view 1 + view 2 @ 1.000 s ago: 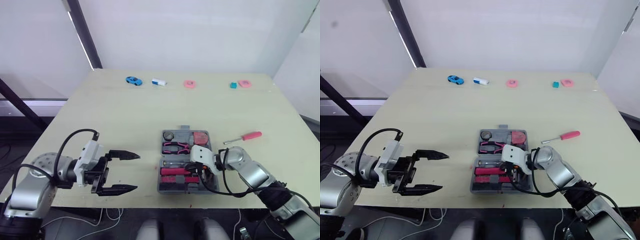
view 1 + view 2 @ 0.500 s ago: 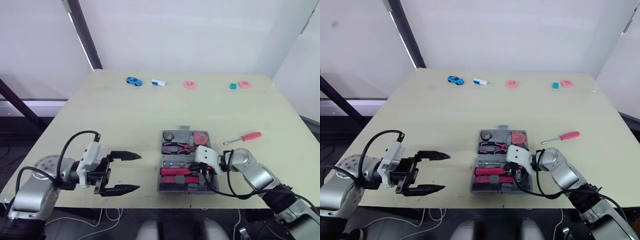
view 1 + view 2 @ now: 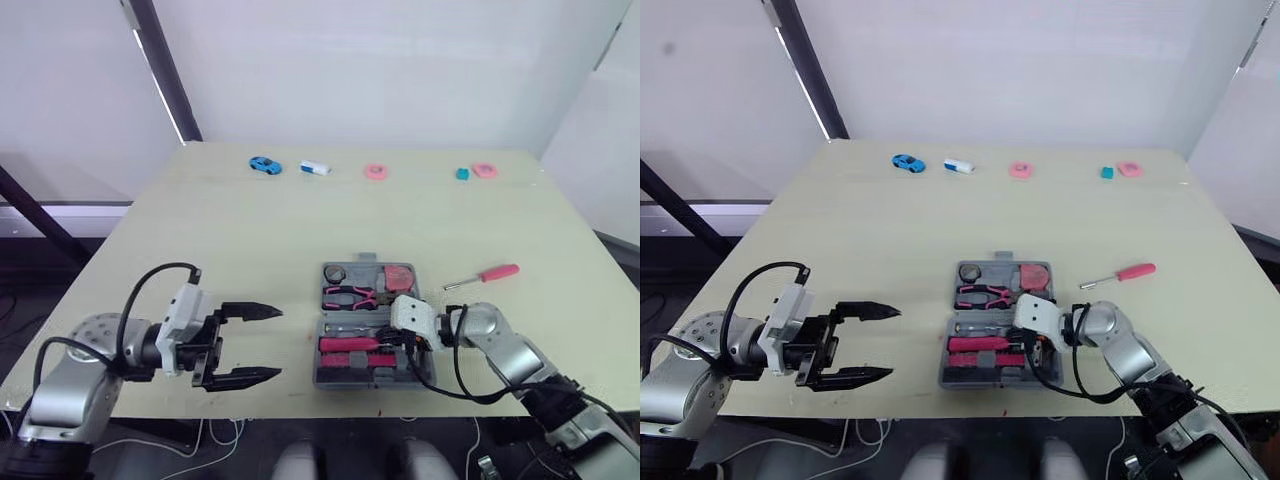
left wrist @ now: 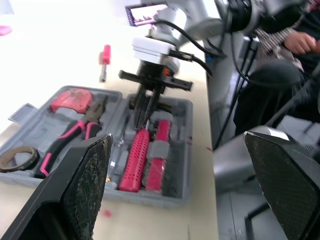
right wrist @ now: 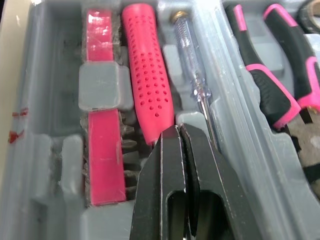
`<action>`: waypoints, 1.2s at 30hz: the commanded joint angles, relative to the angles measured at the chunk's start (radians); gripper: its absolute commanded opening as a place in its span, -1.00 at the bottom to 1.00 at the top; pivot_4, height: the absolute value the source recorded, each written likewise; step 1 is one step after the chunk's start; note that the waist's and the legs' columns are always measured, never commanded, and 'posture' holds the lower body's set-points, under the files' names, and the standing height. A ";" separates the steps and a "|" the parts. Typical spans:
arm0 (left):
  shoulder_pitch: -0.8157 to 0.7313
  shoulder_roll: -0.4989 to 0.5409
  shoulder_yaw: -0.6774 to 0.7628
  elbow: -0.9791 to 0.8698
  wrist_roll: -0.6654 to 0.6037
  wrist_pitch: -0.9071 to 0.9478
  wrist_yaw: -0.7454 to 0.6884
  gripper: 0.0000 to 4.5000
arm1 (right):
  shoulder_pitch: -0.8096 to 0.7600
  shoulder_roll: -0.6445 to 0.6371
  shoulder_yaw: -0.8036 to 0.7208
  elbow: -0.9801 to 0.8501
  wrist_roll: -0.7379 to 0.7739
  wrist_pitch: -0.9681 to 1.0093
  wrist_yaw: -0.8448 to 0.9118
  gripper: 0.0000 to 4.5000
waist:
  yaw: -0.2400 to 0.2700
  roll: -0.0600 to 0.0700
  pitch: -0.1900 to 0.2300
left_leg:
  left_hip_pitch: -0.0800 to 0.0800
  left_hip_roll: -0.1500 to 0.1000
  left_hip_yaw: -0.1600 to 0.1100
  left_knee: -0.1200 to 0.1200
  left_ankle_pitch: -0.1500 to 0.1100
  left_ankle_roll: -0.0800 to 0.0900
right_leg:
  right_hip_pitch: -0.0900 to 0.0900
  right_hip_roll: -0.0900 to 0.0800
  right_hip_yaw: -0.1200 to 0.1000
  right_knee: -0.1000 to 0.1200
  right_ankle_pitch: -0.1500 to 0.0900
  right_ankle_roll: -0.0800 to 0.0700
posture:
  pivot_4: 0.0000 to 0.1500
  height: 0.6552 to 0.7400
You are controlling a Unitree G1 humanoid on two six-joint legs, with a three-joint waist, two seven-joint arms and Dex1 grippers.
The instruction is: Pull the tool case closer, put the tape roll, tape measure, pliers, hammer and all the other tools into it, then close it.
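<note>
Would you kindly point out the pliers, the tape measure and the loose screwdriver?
pliers [image 3: 345, 296]: left eye view, on the pink handles.
tape measure [image 3: 400, 275]: left eye view, on the red casing.
screwdriver [image 3: 499, 272]: left eye view, on the red handle.

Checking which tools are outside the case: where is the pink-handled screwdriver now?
In the head views, the screwdriver lies on the table, to the right of the open tool case and apart from it.

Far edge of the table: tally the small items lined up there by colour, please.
Pink: 2 rings
Blue: 1 toy car
White and blue: 1 block
Teal: 1 cube
Total: 5
</note>
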 commanded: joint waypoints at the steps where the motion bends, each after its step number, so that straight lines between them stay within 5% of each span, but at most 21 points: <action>1: 0.019 -0.014 0.052 -0.006 -0.021 -0.009 0.030 1.00 | 0.048 -0.004 -0.120 -0.087 0.114 -0.032 0.004 -0.97 | 0.001 0.003 0.002 | -0.001 0.000 0.000 0.000 0.000 0.000 | -0.001 0.000 0.000 0.000 0.000 0.000 | 1.00 1.00; 7: 0.057 -0.080 0.123 0.005 -0.049 0.011 0.144 1.00 | 0.222 -0.047 -0.338 -0.193 0.276 -0.008 -0.020 -0.97 | 0.004 0.004 0.003 | -0.004 0.000 0.000 -0.001 0.000 0.000 | -0.005 0.000 0.002 0.000 0.000 0.000 | 1.00 1.00; 18: 0.151 -0.220 0.187 0.137 0.044 -0.090 0.327 1.00 | 0.501 -0.065 -0.710 -0.115 0.373 -0.174 -0.111 -0.97 | 0.001 0.004 0.003 | -0.003 -0.001 0.001 -0.002 0.000 0.000 | -0.005 0.000 0.004 0.000 0.000 0.000 | 1.00 1.00; 27: 0.227 -0.241 0.266 0.247 0.060 -0.151 0.378 1.00 | 0.667 -0.043 -0.896 -0.080 0.470 -0.217 -0.120 0.52 | 0.002 0.004 0.003 | -0.003 0.002 0.001 -0.003 0.000 0.000 | -0.005 -0.001 0.005 -0.001 0.000 0.000 | 1.00 1.00; 29: 0.239 -0.233 0.279 0.270 0.070 -0.165 0.380 1.00 | 0.686 -0.037 -0.927 -0.070 0.488 -0.217 -0.128 0.99 | 0.001 0.004 0.003 | -0.003 0.003 0.001 -0.003 0.000 0.000 | -0.006 -0.001 0.005 -0.001 0.000 0.001 | 1.00 1.00; 36: 0.273 -0.206 0.305 0.316 0.086 -0.199 0.363 1.00 | 0.741 -0.036 -0.980 -0.030 0.497 -0.236 -0.127 0.99 | 0.002 0.004 0.003 | -0.003 0.005 0.002 -0.003 0.000 0.000 | -0.007 -0.002 0.006 -0.001 -0.001 0.001 | 1.00 1.00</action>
